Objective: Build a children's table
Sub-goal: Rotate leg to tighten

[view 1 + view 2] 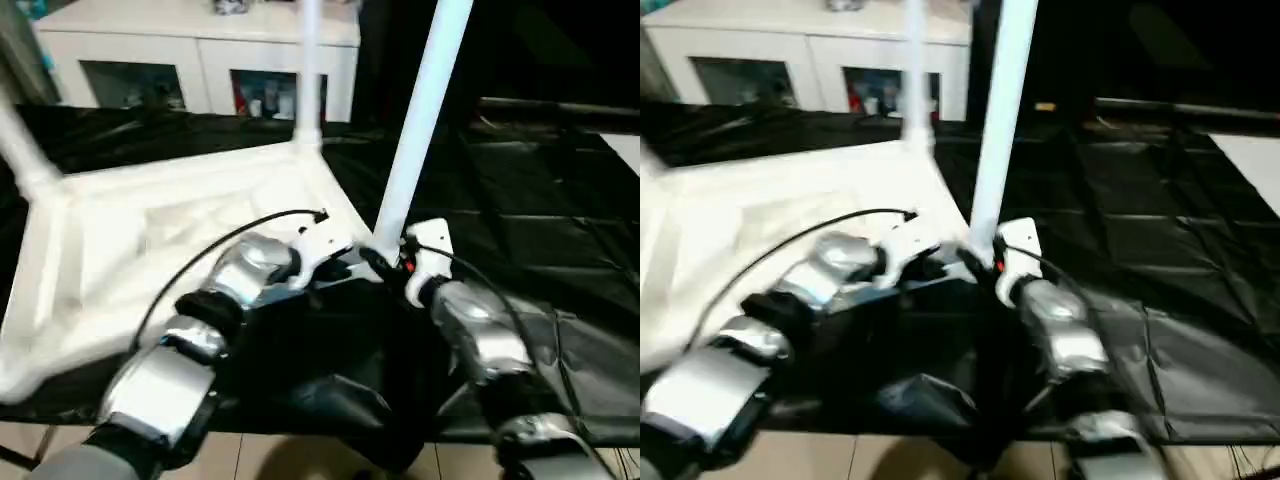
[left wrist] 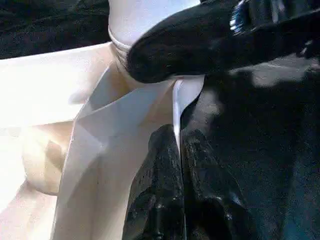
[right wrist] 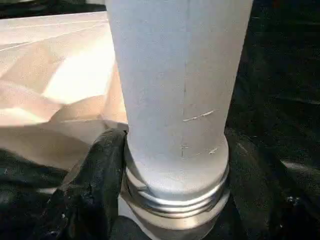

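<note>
The white table top [image 1: 150, 240] lies upside down on the black-draped work table, ribbed underside up. One white leg [image 1: 308, 70] stands in the far corner socket and another leg [image 1: 20, 150] rises at the left. A third leg [image 1: 420, 120] stands upright at the near right corner. My right gripper [image 3: 175, 200] is shut around its threaded base, a black finger [image 3: 92, 190] on each side. My left gripper [image 2: 177, 137] is shut on the thin rim of the table top right beside that corner, close under the right gripper's finger [image 2: 210, 40].
The black drape [image 1: 520, 230] covers the work table to the right and hangs in folds over the near edge. A white cabinet [image 1: 200, 50] with glass doors stands behind. Floor tiles [image 1: 300, 455] show below the table's front edge.
</note>
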Available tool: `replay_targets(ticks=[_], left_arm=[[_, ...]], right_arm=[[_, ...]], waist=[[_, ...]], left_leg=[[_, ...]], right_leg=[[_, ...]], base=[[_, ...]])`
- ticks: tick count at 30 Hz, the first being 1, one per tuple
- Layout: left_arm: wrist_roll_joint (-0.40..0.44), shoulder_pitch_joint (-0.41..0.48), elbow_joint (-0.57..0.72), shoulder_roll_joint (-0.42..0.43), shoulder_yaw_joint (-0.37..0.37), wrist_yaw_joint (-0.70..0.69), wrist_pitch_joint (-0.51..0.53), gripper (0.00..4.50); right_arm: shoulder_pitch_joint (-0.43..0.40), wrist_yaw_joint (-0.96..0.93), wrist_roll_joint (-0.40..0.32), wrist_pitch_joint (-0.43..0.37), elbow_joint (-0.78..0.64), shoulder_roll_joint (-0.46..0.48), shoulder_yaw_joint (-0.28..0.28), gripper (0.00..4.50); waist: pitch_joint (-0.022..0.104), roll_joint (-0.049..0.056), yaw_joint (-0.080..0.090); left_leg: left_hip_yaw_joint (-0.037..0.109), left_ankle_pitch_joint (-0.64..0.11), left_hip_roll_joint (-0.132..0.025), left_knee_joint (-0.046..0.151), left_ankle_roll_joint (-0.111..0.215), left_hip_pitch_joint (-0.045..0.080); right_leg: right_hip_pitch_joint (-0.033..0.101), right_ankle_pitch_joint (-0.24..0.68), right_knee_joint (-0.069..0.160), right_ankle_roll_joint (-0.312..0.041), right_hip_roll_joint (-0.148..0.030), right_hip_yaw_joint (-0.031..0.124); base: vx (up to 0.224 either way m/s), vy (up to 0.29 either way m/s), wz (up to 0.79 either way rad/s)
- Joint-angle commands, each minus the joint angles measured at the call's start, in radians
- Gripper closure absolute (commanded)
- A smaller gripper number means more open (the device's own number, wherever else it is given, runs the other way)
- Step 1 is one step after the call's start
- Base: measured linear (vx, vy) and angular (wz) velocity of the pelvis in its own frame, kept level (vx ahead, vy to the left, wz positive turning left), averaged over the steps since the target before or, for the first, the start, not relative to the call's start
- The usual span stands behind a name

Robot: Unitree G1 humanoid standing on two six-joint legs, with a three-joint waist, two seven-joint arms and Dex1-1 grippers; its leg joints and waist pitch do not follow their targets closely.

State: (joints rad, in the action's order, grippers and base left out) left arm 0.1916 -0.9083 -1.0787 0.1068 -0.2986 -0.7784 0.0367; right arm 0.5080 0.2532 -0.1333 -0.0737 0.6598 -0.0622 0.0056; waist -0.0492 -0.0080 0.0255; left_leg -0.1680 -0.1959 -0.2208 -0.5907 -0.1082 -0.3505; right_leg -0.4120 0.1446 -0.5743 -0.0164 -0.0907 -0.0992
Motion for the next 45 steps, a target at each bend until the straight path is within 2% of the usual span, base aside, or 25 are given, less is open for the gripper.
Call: replay_targets(ticks=[1,2,4,5,6,9,10,13,14,15,16,17,18,19,20,22,27,28,31,33,37,39,41,42,45], left_arm=[[0.016,-0.004,-0.029,0.001,0.0,0.02,0.016,4.5],[0.024,-0.009,-0.041,0.001,-0.004,0.01,0.007,4.5],[0.027,-0.011,-0.046,0.002,-0.005,0.002,0.004,4.5],[0.028,-0.011,-0.047,0.002,-0.006,0.001,0.003,4.5],[0.032,-0.014,-0.058,0.007,-0.013,-0.019,-0.01,4.5],[0.03,-0.011,-0.055,0.013,-0.019,-0.049,-0.027,4.5],[0.03,-0.008,-0.048,0.019,-0.023,-0.068,-0.041,4.5],[0.028,0.0,-0.029,0.035,-0.033,-0.106,-0.073,4.5],[0.021,0.007,-0.015,0.045,-0.037,-0.15,-0.086,4.5],[0.017,0.013,-0.005,0.051,-0.043,-0.188,-0.105,4.5],[0.017,0.013,-0.005,0.051,-0.043,-0.188,-0.105,4.5],[0.011,0.023,0.012,0.065,-0.052,-0.252,-0.122,4.5],[-0.007,0.041,0.042,0.085,-0.065,-0.36,-0.151,4.5],[-0.01,0.045,0.047,0.09,-0.068,-0.38,-0.154,4.5],[-0.025,0.063,0.081,0.117,-0.084,-0.486,-0.186,4.5],[-0.027,0.066,0.086,0.127,-0.087,-0.513,-0.202,4.5],[-0.029,0.066,0.094,0.141,-0.081,-0.538,-0.211,4.5],[-0.029,0.067,0.098,0.142,-0.08,-0.537,-0.209,4.5],[-0.03,0.069,0.104,0.144,-0.08,-0.538,-0.206,4.5],[-0.035,0.076,0.118,0.148,-0.08,-0.551,-0.2,4.5],[-0.037,0.081,0.118,0.153,-0.077,-0.569,-0.203,4.5],[-0.038,0.082,0.119,0.153,-0.077,-0.571,-0.202,4.5],[-0.039,0.084,0.121,0.153,-0.077,-0.573,-0.201,4.5],[-0.041,0.086,0.125,0.154,-0.075,-0.577,-0.195,4.5],[-0.043,0.092,0.13,0.156,-0.072,-0.578,-0.187,4.5]], right_arm=[[-0.006,-0.034,0.013,-0.019,0.039,0.009,-0.014,1.86],[-0.009,0.046,0.001,-0.004,0.014,0.019,0.008,1.86],[-0.015,0.087,-0.009,0.005,-0.006,0.019,0.015,1.86],[-0.016,0.093,-0.012,0.006,-0.009,0.018,0.016,1.51],[-0.033,0.17,-0.032,0.019,-0.067,-0.007,0.028,1.3],[-0.043,0.2,-0.029,0.029,-0.095,-0.037,0.034,1.16],[-0.046,0.216,-0.026,0.028,-0.105,-0.057,0.037,0.95],[-0.058,0.284,-0.033,-0.002,-0.14,-0.109,0.054,0.74],[-0.07,0.344,-0.033,-0.011,-0.165,-0.146,0.071,0.74],[-0.08,0.386,-0.034,-0.012,-0.182,-0.169,0.081,0.74],[-0.08,0.386,-0.034,-0.012,-0.182,-0.169,0.081,0.74],[-0.095,0.455,-0.035,-0.009,-0.207,-0.206,0.098,0.74],[-0.112,0.532,-0.038,-0.007,-0.234,-0.246,0.115,0.74],[-0.116,0.547,-0.039,-0.006,-0.239,-0.254,0.118,0.74],[-0.133,0.627,-0.039,0.002,-0.262,-0.298,0.138,0.74],[-0.138,0.661,-0.035,0.008,-0.268,-0.317,0.148,0.74],[-0.122,0.685,-0.012,0.025,-0.243,-0.333,0.17,0.74],[-0.118,0.69,-0.015,0.02,-0.242,-0.331,0.173,0.74],[-0.112,0.694,-0.025,0.01,-0.24,-0.322,0.171,0.74],[-0.113,0.709,-0.037,0.0,-0.249,-0.32,0.169,1.0],[-0.116,0.741,-0.048,-0.008,-0.256,-0.323,0.17,1.11],[-0.117,0.75,-0.052,-0.008,-0.254,-0.322,0.167,1.45],[-0.118,0.75,-0.053,-0.008,-0.253,-0.321,0.166,1.45],[-0.117,0.75,-0.056,-0.009,-0.251,-0.318,0.164,1.45],[-0.118,0.752,-0.062,-0.012,-0.246,-0.31,0.165,1.73]], waist=[[0.06,0.008,0.004],[0.062,0.015,0.004],[0.063,0.012,0.003],[0.063,0.012,0.003],[0.063,0.023,0.002],[0.067,0.017,-0.005],[0.067,0.016,-0.003],[0.069,0.018,-0.006],[0.069,0.017,-0.007],[0.068,0.038,-0.005],[0.069,0.024,-0.002],[0.07,0.028,-0.002],[0.071,0.025,-0.004],[0.071,0.02,-0.005],[0.07,0.024,-0.008],[0.071,0.028,-0.01],[0.068,0.027,-0.018],[0.069,0.022,-0.019],[0.069,0.026,-0.019],[0.071,0.026,-0.021],[0.074,0.028,-0.023],[0.074,0.029,-0.025],[0.074,0.028,-0.026],[0.074,0.019,-0.027],[0.072,0.022,-0.031]], left_leg=[[-0.003,-0.33,0.014,0.068,0.058,-0.003],[-0.003,-0.33,0.012,0.068,0.064,-0.004],[-0.003,-0.326,0.011,0.069,0.071,-0.006],[-0.003,-0.32,0.009,0.07,0.072,-0.007],[-0.003,-0.322,0.008,0.071,0.075,-0.005],[-0.007,-0.289,0.005,0.069,0.091,-0.005],[-0.006,-0.274,0.006,0.07,0.095,-0.013],[-0.009,-0.247,0.006,0.066,0.102,-0.01],[-0.008,-0.231,0.006,0.066,0.109,-0.015],[-0.007,-0.23,0.005,0.067,0.109,-0.013],[-0.01,-0.235,0.004,0.064,0.115,-0.014],[-0.009,-0.233,0.005,0.064,0.113,-0.012],[-0.01,-0.226,0.005,0.063,0.12,-0.013],[-0.01,-0.223,0.004,0.064,0.126,-0.014],[-0.01,-0.207,0.003,0.063,0.141,-0.016],[-0.011,-0.216,-0.001,0.064,0.141,-0.009],[-0.014,-0.242,-0.003,0.066,0.113,-0.004],[-0.014,-0.233,-0.003,0.066,0.111,-0.006],[-0.012,-0.221,-0.002,0.067,0.11,-0.01],[-0.012,-0.202,-0.003,0.065,0.114,-0.011],[-0.012,-0.175,-0.005,0.063,0.124,-0.012],[-0.014,-0.166,-0.005,0.062,0.13,-0.01],[-0.014,-0.173,-0.004,0.061,0.129,-0.01],[-0.015,-0.176,-0.004,0.061,0.128,-0.011],[-0.014,-0.175,-0.003,0.062,0.125,-0.01]], right_leg=[[0.045,0.554,0.106,-0.102,-0.034,0.021],[0.047,0.533,0.104,-0.109,-0.034,0.022],[0.05,0.501,0.101,-0.121,-0.033,0.024],[0.051,0.486,0.098,-0.127,-0.035,0.025],[0.052,0.452,0.096,-0.145,-0.034,0.027],[0.056,0.358,0.085,-0.183,-0.034,0.034],[0.063,0.341,0.078,-0.194,-0.035,0.034],[0.064,0.322,0.078,-0.204,-0.036,0.035],[0.069,0.304,0.074,-0.209,-0.036,0.035],[0.069,0.297,0.073,-0.213,-0.037,0.036],[0.07,0.28,0.075,-0.217,-0.033,0.036],[0.069,0.274,0.072,-0.221,-0.034,0.037],[0.072,0.262,0.072,-0.228,-0.034,0.037],[0.073,0.258,0.07,-0.235,-0.034,0.037],[0.073,0.239,0.067,-0.246,-0.036,0.04],[0.068,0.235,0.068,-0.258,-0.035,0.04],[0.064,0.276,0.068,-0.249,-0.036,0.041],[0.066,0.268,0.065,-0.249,-0.036,0.042],[0.068,0.263,0.063,-0.243,-0.036,0.042],[0.07,0.247,0.061,-0.245,-0.038,0.043],[0.072,0.191,0.053,-0.261,-0.037,0.043],[0.071,0.163,0.051,-0.273,-0.037,0.043],[0.072,0.17,0.052,-0.273,-0.037,0.043],[0.073,0.184,0.053,-0.267,-0.037,0.043],[0.071,0.222,0.055,-0.255,-0.039,0.043]], base=[[0.0,0.0,0.0],[0.0,0.0,0.0],[0.0,0.0,0.0],[0.0,0.0,0.0],[0.0,0.0,0.0],[0.0,0.0,0.0],[0.0,0.0,0.0],[0.0,0.0,0.0],[0.0,0.0,0.0],[0.0,0.0,0.0],[0.0,0.0,0.0],[0.0,0.0,0.0],[0.0,0.0,0.0],[0.0,0.0,0.0],[0.0,0.0,0.0],[0.0,0.0,0.0],[0.0,0.0,0.0],[0.0,0.0,0.0],[0.0,0.0,0.0],[0.0,0.0,0.0],[0.0,0.0,0.0],[0.0,0.0,0.0],[0.0,0.0,0.0],[0.0,0.0,0.0],[0.0,0.0,0.0]])
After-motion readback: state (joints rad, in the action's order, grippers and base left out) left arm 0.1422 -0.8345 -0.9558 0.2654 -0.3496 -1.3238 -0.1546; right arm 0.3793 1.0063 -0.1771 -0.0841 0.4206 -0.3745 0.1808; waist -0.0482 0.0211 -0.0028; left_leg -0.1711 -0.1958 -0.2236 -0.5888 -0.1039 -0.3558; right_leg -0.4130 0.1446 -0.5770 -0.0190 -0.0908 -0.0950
